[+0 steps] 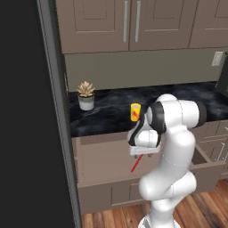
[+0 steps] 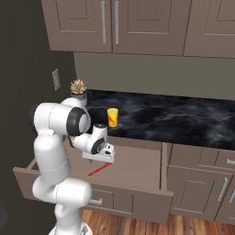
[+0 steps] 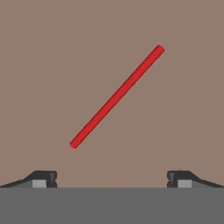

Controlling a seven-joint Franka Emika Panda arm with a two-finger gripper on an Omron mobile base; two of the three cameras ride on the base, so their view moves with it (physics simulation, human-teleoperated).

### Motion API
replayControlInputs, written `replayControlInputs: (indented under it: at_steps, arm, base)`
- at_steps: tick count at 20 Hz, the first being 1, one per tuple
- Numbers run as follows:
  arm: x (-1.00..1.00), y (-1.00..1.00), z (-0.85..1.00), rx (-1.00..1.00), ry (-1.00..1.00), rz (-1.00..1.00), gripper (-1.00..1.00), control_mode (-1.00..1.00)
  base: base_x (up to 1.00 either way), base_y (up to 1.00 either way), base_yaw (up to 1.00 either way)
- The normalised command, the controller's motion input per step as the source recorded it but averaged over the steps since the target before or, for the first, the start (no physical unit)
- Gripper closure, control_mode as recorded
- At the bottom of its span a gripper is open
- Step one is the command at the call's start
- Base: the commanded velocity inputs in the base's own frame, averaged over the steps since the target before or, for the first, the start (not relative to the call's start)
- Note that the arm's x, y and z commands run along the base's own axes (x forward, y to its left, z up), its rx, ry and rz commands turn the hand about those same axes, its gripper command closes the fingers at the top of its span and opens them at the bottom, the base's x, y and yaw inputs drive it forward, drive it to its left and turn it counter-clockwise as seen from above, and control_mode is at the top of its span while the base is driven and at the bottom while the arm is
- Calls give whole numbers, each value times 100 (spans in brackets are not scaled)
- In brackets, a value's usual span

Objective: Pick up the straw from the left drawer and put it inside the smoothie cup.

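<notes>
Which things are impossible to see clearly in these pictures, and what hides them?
- Straw, left base view: upper part covered by the hand; whole in hand view.
- Gripper, both base views: fingers tucked under the hand; hand view shows them wide apart.
- Left drawer, right base view: arm covers its left part.
- Smoothie cup: mark too small to read.

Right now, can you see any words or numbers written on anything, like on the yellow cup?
No readable words or numbers anywhere.
Smoothie cup: a red-orange mark on its side, too blurred to read as letters.
Straw, left drawer, plant pot: no writing.
</notes>
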Motion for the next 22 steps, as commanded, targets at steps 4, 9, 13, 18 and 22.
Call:
replayControlInputs:
  at_steps: [4, 9, 13, 18, 22]
  arm:
    - [24, 0, -32, 0, 0, -9, -100, -100]
    - [26, 0, -33, 0, 0, -7, -100, -100]
    - [26, 2, -32, 0, 0, -6, -100, -100]
    - [24, 5, -34, 0, 0, -6, -100, -100]
    - [23, 7, -34, 0, 0, -5, -100, -100]
  base:
    - [0, 0, 0]
    - [0, 0, 0]
    - [0, 0, 0]
    - [0, 0, 0]
    - [0, 0, 0]
